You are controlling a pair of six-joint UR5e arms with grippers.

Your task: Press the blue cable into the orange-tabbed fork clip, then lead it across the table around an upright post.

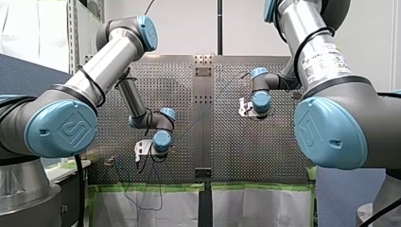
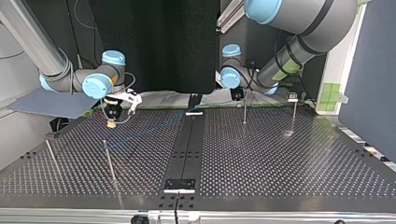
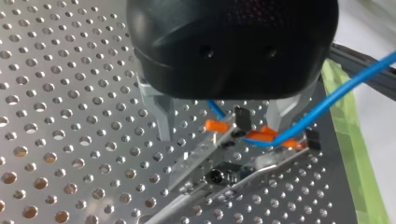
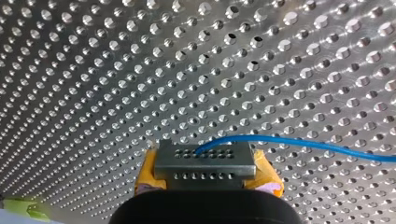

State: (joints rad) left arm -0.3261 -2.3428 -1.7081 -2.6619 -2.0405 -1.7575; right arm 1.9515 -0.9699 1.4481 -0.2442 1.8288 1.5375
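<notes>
my left gripper first: metal fingers spread apart, clamped on nothing, straddling the fork clip from above. orange tabs showing between them. blue cable dipping down into the clip, then climbing out toward the table's taped edge. looks seated, or very near it, so pressing step judged done or in its last touch. hard to tell whether snapped fully home.

over to my right gripper: yellow pads closed together on the cable, strand running out sideways from the tips. hanging over bare perforated table, well apart from the clip.

second step judged barely begun. thin upright posts standing about the table, one just out from my right gripper, toward the edge opposite the arms. none seen with cable bent round it. only a faint blue line slanting over the holes in the top view, from the middle out past my right gripper. left to do, by the look of it: carry the cable across, hook it round a post.

surface: shiny perforated metal, black strip running through the middle from edge to edge, green tape along the edge on the arms' side. room: black curtain behind the arms, blue panel off one side, white sheet hanging below the taped edge.
</notes>
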